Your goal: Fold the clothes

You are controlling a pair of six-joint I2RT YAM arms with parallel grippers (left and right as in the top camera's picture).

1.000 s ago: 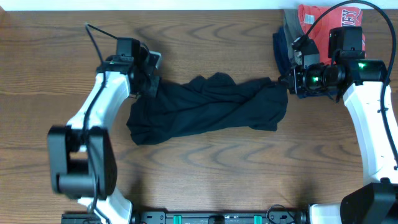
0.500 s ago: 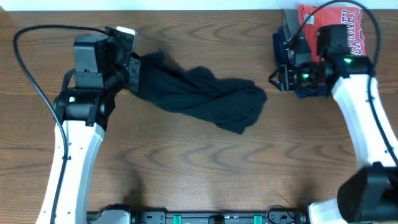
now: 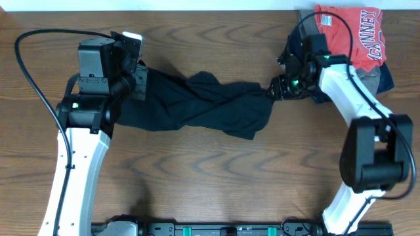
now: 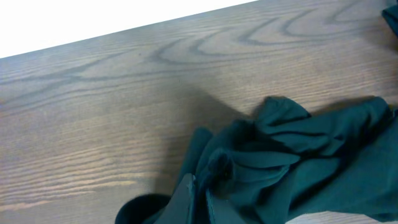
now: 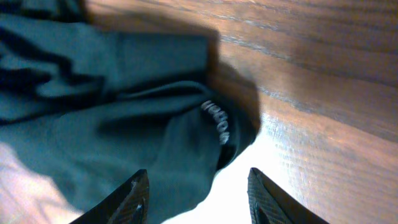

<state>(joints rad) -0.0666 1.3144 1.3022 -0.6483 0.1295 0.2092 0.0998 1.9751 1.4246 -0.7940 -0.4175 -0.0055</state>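
Left tool first: it's pinching the left end of the black garment. Our left wrist view shows cloth bunched up right at the fingers, so we'd call that a real grip. The right tool is spread wide and holding nothing. It sits just over the garment's right end, with the little white print showing between its fingers.

Our read is that the left side is anchoring one end so the right can grab the other and pull the thing flat. Right now it lies across the middle of the worktop as a twisted rope, and you can't fold that.

Headcount:
- One black garment.
- Two arms.
- One red shirt at the far right corner, with grey and navy cloth peeking out beside it. We can't tell how many pieces that is.
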